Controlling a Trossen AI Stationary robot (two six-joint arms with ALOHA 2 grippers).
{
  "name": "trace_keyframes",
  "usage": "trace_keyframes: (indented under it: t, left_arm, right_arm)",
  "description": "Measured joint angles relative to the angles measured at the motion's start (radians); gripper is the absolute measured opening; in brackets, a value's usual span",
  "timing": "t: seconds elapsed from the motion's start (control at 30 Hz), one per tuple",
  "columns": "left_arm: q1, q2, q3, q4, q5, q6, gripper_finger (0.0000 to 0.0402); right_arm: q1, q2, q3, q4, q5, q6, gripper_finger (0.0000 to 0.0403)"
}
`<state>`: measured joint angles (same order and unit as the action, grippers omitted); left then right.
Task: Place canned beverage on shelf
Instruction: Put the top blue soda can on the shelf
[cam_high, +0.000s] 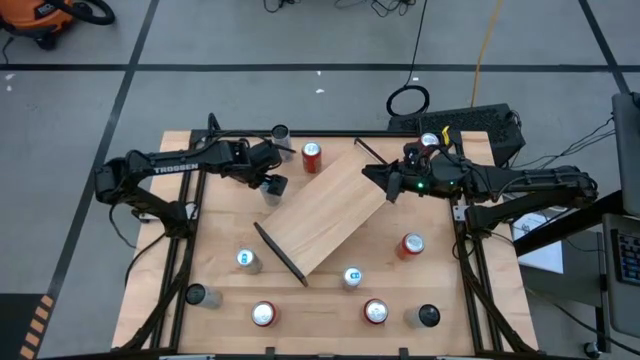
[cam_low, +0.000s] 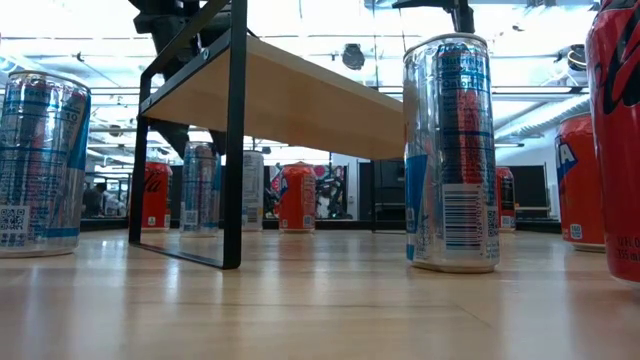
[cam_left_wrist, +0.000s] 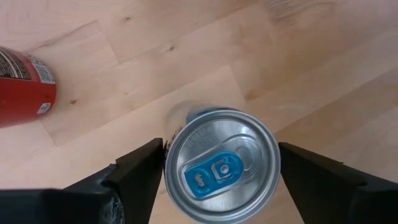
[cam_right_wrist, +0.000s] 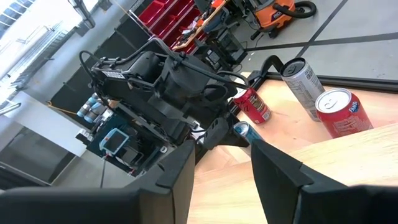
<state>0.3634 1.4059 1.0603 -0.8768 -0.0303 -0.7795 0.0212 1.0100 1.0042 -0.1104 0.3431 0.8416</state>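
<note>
Two fingers of left gripper (cam_left_wrist: 219, 177) straddle a silver can w/ blue tab (cam_left_wrist: 222, 164), jaws apart, not gripping yet. Can stands just beside shelf (cam_high: 325, 212), far-left edge. Right gripper (cam_high: 391, 182) at shelf's far end, jaws narrow, empty.

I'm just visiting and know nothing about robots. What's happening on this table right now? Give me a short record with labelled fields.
Table: wooden tabletop with a black frame
Shelf: light-wood shelf lying diagonally in the middle, nothing on top
Left gripper: left gripper open, a finger on each side of an upright silver can with a blue tab, near the shelf's far-left corner
Right gripper: right gripper at the shelf's far-right end, grip unclear
Other cans: red can beyond the shelf; several more standing around it
</note>
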Motion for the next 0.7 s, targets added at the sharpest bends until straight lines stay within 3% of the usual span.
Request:
trace_keyframes:
  t: [0.23,0.7]
  left_arm:
    - [0.0,0.014,0.0,-0.003,0.0,0.009,0.0287]
    - [-0.011,0.026,0.0,0.005,-0.037,0.023,0.0285]
  right_arm:
    - [0.0,0.0,0.0,0.0,0.0,-0.016,0.0137]
    - [0.0,0.0,0.0,0.0,0.0,-0.016,0.0137]
